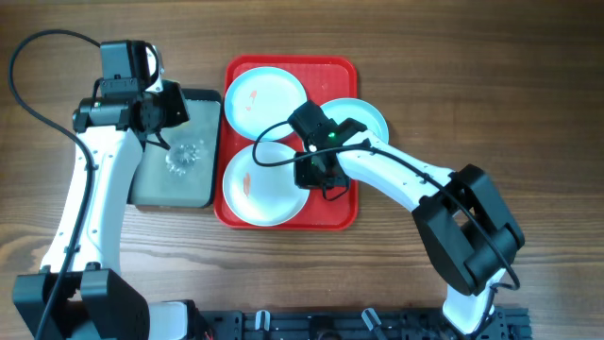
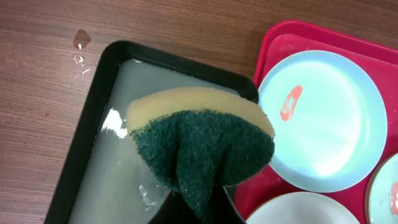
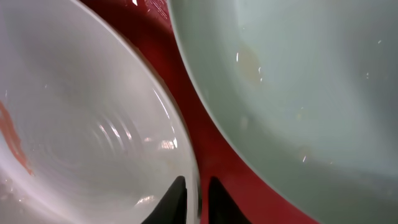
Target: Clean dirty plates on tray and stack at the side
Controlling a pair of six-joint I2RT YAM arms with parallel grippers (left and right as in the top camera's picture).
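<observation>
Wooden table [image 1: 472, 76] bears red tray [image 1: 335, 217] beside grey tray [image 1: 179, 191]

Bright, even light falls from above; the arms throw only soft, faint shadows on the wooden table [image 1: 396, 283]. Glare glints off the water in the grey tray [image 1: 179, 156]. The sponge [image 2: 199, 143] is sharp. At very close range the white plate [image 3: 81, 124] shows rippled highlights, slightly out of focus; the right gripper [image 3: 198, 202] is a dark blur.

No legible txt/labels, far as visible.
</observation>
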